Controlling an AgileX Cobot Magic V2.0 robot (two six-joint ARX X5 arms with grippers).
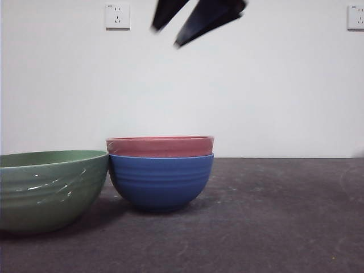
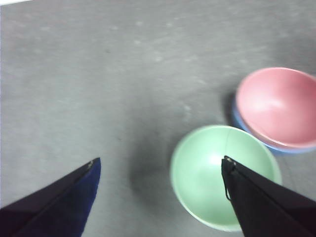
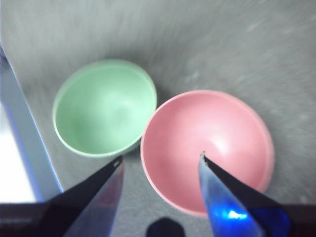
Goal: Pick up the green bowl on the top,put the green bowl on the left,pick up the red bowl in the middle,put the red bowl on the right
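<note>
Bowls: three in all; one green bowl (image 1: 48,190), one red bowl (image 1: 160,146), one blue bowl (image 1: 161,182).
Green bowl: stands alone on the table at the left and nearer the front camera, upright and empty; its rim comes just beside the blue bowl, whether they touch cannot be told.
Red bowl: nested inside the blue bowl at the middle of the table, only its upper band showing above the blue rim; empty.
Grippers: two; in the front view one shows at the top as two black jaw tips, high above the stack.
Right gripper (image 3: 160,159): hangs over the red bowl, jaws half open, nothing between them.
Left gripper (image 2: 160,163): high above the table by the green bowl, jaws spread wide, holding nothing.
Surface: dark grey table (image 1: 273,222), matt, with faint scuffs.
Room: plain white wall (image 1: 273,91) behind, with two wall sockets (image 1: 117,16), one near each upper corner.
Open room: the table to the right of the stack is bare to the picture's edge; the green bowl runs off the left edge.
</note>
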